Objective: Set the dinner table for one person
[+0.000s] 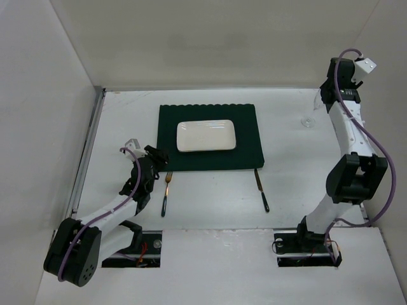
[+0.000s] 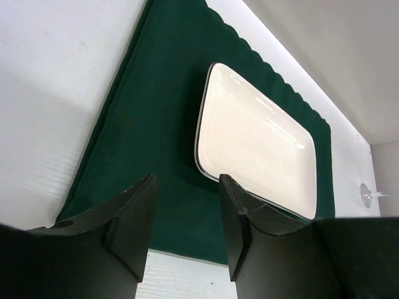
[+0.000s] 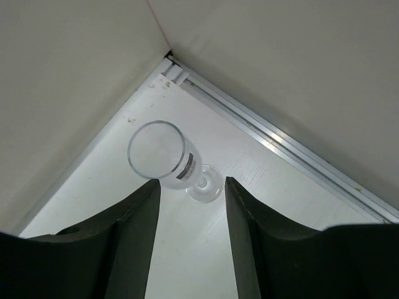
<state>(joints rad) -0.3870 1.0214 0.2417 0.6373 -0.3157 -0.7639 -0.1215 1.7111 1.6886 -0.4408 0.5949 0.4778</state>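
Observation:
The dinner table [image 1: 210, 213] is a large white surface. On it lies a dark green scallop-edged placemat [image 1: 245, 155] with a white rectangular plate [image 1: 206, 136] on it. A fork [image 1: 166, 194] lies on the table below the mat's left corner, and a knife [image 1: 262, 190] below its right corner. A clear stemmed glass [image 1: 309, 121] stands at the back right. My left gripper [image 1: 159, 157] is open and empty at the mat's near left corner, facing the plate [image 2: 259, 140]. My right gripper [image 3: 190, 187] is open and empty, above the glass [image 3: 165, 156].
White walls enclose the table on the left, back and right. A metal rail [image 3: 274, 137] runs along the base of the wall behind the glass. Both arm bases [image 1: 305, 244] sit at the near edge.

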